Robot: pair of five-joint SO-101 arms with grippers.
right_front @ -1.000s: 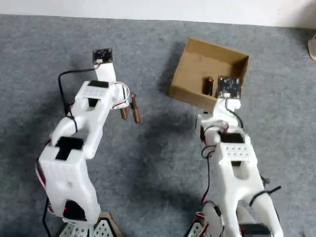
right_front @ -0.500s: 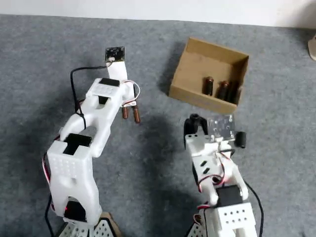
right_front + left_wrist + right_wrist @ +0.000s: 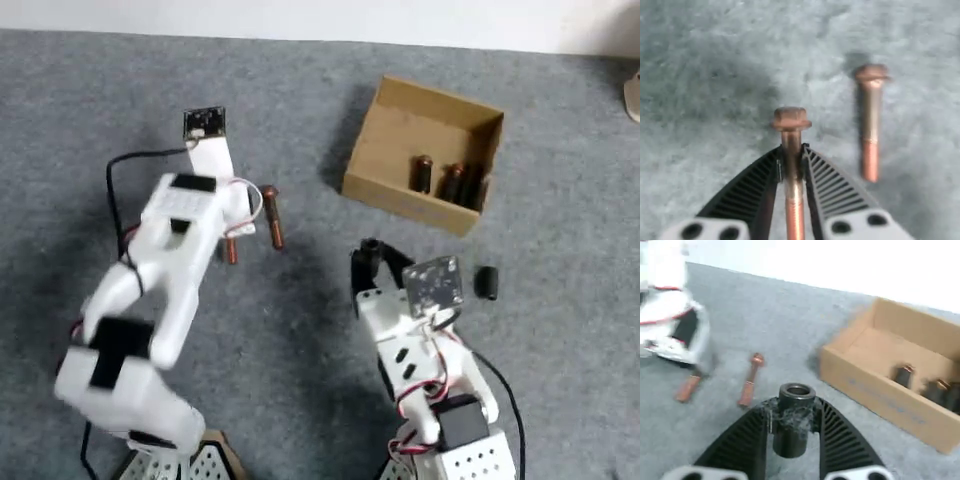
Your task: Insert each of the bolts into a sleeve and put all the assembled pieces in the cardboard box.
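Right gripper [image 3: 792, 410]: clamped on a black sleeve [image 3: 796, 392], which is held upright with its bore facing up, on the near side of the cardboard box [image 3: 400, 200] and clear of its front wall.
Loose sleeve [image 3: 486, 282]: laid on the grey carpet [image 3: 300, 350] just in front of the box's near right corner, not touching it.
Left gripper [image 3: 791, 155]: closed tight on the shank of a copper bolt [image 3: 791, 120], its head left past the fingertips, well to the left of the box.
Loose bolt [image 3: 870, 120]: laid flat on the carpet between the held bolt and the box.
Assembled pieces [image 3: 423, 172]: three are seen inside the box, by its front wall.
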